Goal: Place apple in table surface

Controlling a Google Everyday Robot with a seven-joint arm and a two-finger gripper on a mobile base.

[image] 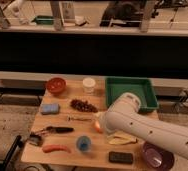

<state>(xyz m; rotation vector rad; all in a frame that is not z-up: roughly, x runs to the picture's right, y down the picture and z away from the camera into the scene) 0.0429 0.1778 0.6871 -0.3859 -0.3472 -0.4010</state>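
Note:
The apple [97,126] is a small orange-yellow fruit near the middle of the light tan table surface [67,160]. Only its left edge shows, since the arm's end covers most of it. My gripper [101,121] is at the tip of the white arm, right at the apple and reaching in from the right. Whether the apple rests on the wood or is held just above it cannot be told.
On the table are a red-brown bowl [56,85], a white cup [89,84], a green tray [132,92], a blue sponge [50,108], dark grapes [83,105], a black-handled tool [52,131], a carrot [56,148], a blue cup [84,144], a banana [121,139], a black block [121,157] and a purple bowl [157,156].

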